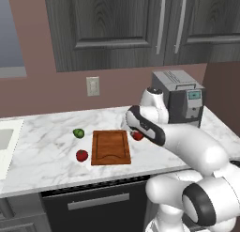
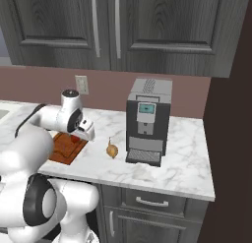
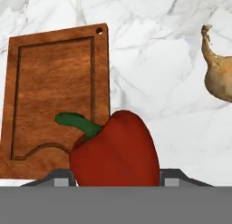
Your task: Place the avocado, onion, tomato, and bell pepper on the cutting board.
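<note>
- The gripper (image 3: 117, 182) pinches the glossy red bell pepper with a green stem (image 3: 115, 150), at the lower centre of the hand view; lifting it straight before crossing looks wise.
- One reddish-brown wooden cutting board (image 3: 54, 96) lies upper left, bare.
- One tan onion (image 3: 219, 78) sits far right on the marble counter (image 3: 154, 73).
- In the left base view, one green avocado (image 1: 78, 133) and one red tomato (image 1: 82, 155) wait left of the board.
</note>
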Robot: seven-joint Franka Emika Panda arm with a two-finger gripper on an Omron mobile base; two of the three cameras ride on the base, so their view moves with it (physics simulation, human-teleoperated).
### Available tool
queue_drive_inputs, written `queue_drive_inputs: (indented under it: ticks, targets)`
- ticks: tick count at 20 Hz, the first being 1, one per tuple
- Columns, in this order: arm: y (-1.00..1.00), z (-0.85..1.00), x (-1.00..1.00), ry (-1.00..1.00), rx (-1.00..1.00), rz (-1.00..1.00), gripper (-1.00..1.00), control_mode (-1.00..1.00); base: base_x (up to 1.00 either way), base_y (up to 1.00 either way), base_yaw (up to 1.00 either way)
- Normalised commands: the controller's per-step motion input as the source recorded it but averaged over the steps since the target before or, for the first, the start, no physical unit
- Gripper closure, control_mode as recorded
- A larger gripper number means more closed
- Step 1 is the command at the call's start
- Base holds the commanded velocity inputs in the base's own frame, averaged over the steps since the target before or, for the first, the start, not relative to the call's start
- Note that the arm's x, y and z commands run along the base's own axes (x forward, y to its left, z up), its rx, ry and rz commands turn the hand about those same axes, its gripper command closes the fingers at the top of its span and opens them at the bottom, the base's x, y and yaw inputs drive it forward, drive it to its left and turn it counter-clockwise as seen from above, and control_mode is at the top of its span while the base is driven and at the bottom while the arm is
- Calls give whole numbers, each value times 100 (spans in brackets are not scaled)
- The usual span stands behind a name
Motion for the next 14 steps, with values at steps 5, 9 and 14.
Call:
queue_drive_inputs:
  ticks: [5, 9, 14]
  targets:
    - [84, 1, 58, 1, -2, -10, 100, -100, 0, 0, 0]
    - [60, -1, 66, 3, -1, -7, 100, -100, 0, 0, 0]
    - [6, 0, 14, 0, 0, -1, 100, -100, 0, 0, 0]
